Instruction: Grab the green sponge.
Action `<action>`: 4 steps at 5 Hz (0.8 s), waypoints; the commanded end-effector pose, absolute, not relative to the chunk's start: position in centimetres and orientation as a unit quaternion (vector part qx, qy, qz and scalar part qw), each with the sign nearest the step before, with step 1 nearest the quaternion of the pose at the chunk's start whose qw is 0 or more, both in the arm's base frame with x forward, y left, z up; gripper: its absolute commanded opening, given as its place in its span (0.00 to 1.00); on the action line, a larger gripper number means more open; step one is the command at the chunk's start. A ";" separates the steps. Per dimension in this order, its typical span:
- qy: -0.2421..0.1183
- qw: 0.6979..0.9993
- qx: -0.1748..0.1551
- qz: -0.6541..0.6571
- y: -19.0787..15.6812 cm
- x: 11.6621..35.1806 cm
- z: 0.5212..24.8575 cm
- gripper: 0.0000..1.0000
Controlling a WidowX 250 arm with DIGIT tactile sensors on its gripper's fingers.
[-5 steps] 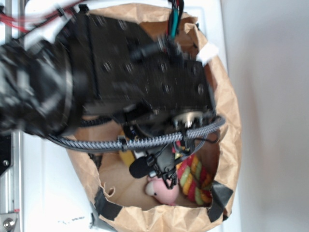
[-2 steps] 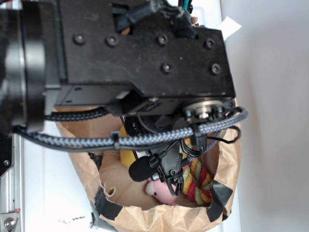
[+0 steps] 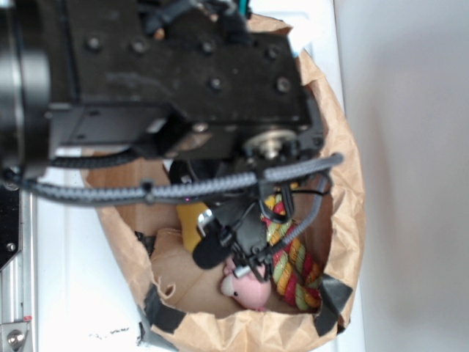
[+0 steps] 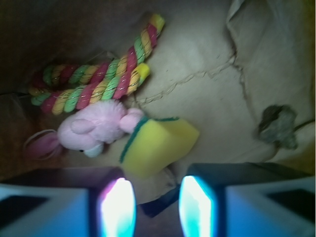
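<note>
The green sponge point(image 4: 158, 143) lies on the floor of a brown paper bag, yellow foam up with a dark green edge along its left side. My gripper point(image 4: 157, 202) hangs just short of it, open, with nothing between the two glowing fingertips point(image 4: 117, 205). In the exterior view the sponge point(image 3: 192, 224) shows only as a yellow patch under the arm. There my gripper point(image 3: 242, 257) reaches down into the bag, largely hidden by cables and the arm body.
A pink plush pig point(image 4: 96, 127) touches the sponge's left side. A red-yellow-green braided rope point(image 4: 101, 79) lies beyond the pig. The paper bag's walls point(image 3: 344, 213) close in all round. A dark crumpled scrap point(image 4: 277, 126) sits at the right.
The arm has shifted left and slightly up in the exterior view, and the gripper has gone a little deeper into the bag over the pig and rope.
</note>
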State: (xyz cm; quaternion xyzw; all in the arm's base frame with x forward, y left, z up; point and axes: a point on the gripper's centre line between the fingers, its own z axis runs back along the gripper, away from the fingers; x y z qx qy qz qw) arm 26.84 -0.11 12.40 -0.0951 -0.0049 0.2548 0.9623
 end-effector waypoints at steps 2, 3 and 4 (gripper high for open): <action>-0.018 0.916 -0.138 0.377 -0.1 28.7 11.8 1.00; -0.015 0.921 -0.129 0.368 -0.3 29.0 11.1 1.00; -0.006 0.927 -0.115 0.358 -0.2 28.9 9.7 1.00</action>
